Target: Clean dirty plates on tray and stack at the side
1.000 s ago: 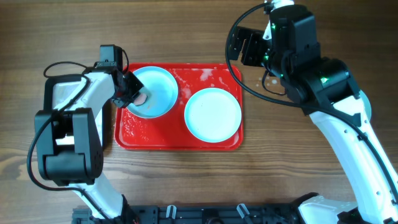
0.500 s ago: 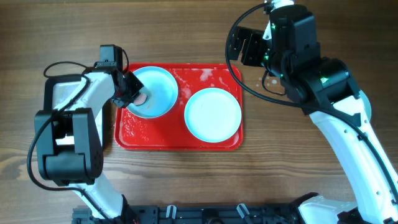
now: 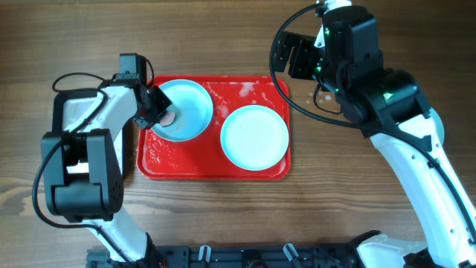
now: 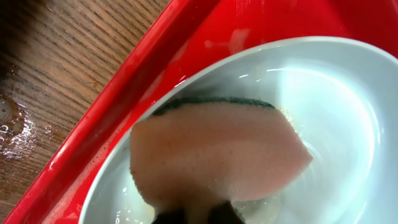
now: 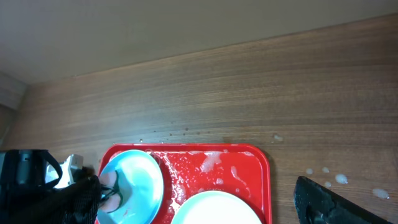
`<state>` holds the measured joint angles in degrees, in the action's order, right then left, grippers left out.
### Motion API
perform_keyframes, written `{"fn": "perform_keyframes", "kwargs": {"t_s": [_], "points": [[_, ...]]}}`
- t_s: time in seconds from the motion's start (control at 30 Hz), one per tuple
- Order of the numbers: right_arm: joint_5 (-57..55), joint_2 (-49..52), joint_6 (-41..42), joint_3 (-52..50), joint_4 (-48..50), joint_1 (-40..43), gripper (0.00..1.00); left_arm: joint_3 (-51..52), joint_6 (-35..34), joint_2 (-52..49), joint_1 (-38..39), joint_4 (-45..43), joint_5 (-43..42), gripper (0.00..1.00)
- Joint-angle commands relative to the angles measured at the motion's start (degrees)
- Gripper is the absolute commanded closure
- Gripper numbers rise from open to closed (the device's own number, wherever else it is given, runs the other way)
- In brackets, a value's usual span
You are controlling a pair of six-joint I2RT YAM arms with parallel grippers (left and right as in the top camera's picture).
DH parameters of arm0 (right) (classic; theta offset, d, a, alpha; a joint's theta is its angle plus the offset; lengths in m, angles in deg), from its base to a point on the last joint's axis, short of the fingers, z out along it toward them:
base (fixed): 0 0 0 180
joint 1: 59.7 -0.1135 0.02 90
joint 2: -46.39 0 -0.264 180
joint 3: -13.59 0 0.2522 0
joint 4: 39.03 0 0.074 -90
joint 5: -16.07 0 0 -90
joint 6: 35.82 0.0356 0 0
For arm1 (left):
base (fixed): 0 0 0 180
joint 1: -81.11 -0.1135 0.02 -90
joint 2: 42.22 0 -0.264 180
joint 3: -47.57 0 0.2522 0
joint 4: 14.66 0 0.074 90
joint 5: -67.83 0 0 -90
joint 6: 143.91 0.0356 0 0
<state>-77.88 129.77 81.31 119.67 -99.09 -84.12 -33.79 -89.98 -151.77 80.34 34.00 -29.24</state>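
The red tray [image 3: 186,160] lies mid-table, streaked with foam. Two pale turquoise plates are on it. The left plate [image 3: 190,104] is tilted up at the tray's left end; the right plate [image 3: 254,136] lies flat. My left gripper [image 3: 158,115] is shut on a pink sponge [image 3: 169,117] pressed into the tilted plate. In the left wrist view the sponge [image 4: 217,152], green along its far edge, covers the wet plate [image 4: 342,124], with the gripper [image 4: 196,216] at the bottom edge. My right gripper [image 3: 296,58] hangs open, high above the tray's far right corner, holding nothing.
A silver metal tray [image 3: 74,112] sits on the wooden table left of the red tray, under the left arm. Water drops [image 5: 339,179] dot the wood right of the red tray [image 5: 249,168]. One right finger [image 5: 329,202] shows at the lower right.
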Motion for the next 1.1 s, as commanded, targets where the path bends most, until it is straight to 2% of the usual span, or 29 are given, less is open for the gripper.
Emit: {"fn": "perform_keyframes", "kwargs": {"t_s": [0.0, 0.07, 0.17, 0.27, 0.3, 0.47, 0.57, 0.67, 0.7, 0.77, 0.8, 0.9, 0.97, 1.07], "points": [[2.84, 0.66, 5.25, 0.57, 0.46, 0.09, 0.0, 2.01, 1.92, -3.69, -0.61, 4.33, 3.91, 0.96], [3.85, 0.66, 11.19, 0.57, 0.33, 0.09, 0.0, 2.01, 2.91, -3.69, -0.61, 4.59, 3.93, 0.96], [3.89, 0.68, 14.05, 0.57, 0.09, 0.09, 0.0, 2.01, 2.89, -3.69, -0.61, 4.59, 3.87, 0.96], [4.02, 0.68, 20.52, 0.57, -0.55, 0.09, 0.0, 2.01, 3.19, -3.69, -0.61, 5.05, 3.87, 0.96], [4.04, 0.68, 22.53, 0.57, -1.29, 0.09, 0.0, 2.01, 5.57, -3.43, -0.63, 5.49, 3.82, 0.96], [2.97, 0.68, 23.45, 0.55, -1.84, 0.09, 0.0, 2.01, 14.32, -1.18, -0.61, 8.61, 3.87, 0.96], [-0.11, 0.7, 23.47, 0.52, -4.9, 0.09, 0.0, 2.01, 14.86, -1.01, -0.35, 9.77, 3.85, 0.96], [0.09, 1.84, 27.43, -1.11, -8.81, 0.09, 0.0, 2.01, 13.62, -1.01, -0.24, 9.81, 3.87, 0.96], [1.16, 2.56, 26.8, -1.86, -8.44, 0.07, 0.0, 2.01, 11.93, -1.01, -0.24, 9.97, 3.87, 0.96], [7.67, 4.42, 16.39, -3.17, -3.78, 0.0, 0.01, 2.01, 9.77, -1.01, -0.24, 9.97, 3.87, 0.96], [11.52, 5.84, 14.32, -3.43, -1.88, 0.0, 0.02, 2.01, 8.92, -1.01, -0.24, 9.94, 3.87, 0.96], [19.52, 12.5, 10.47, -3.48, 5.25, -0.72, 0.01, 2.01, 8.15, -1.01, -0.24, 9.92, 3.85, 0.96], [20.2, 16.5, 9.92, -3.48, 8.13, -2.29, 0.01, 2.01, 8.17, -1.01, -0.24, 10.01, 3.87, 0.96], [20.76, 23.32, 7.19, -3.45, 13.79, -6.25, 0.09, 2.01, 8.17, -1.01, -0.24, 9.99, 3.85, 0.96]]}}
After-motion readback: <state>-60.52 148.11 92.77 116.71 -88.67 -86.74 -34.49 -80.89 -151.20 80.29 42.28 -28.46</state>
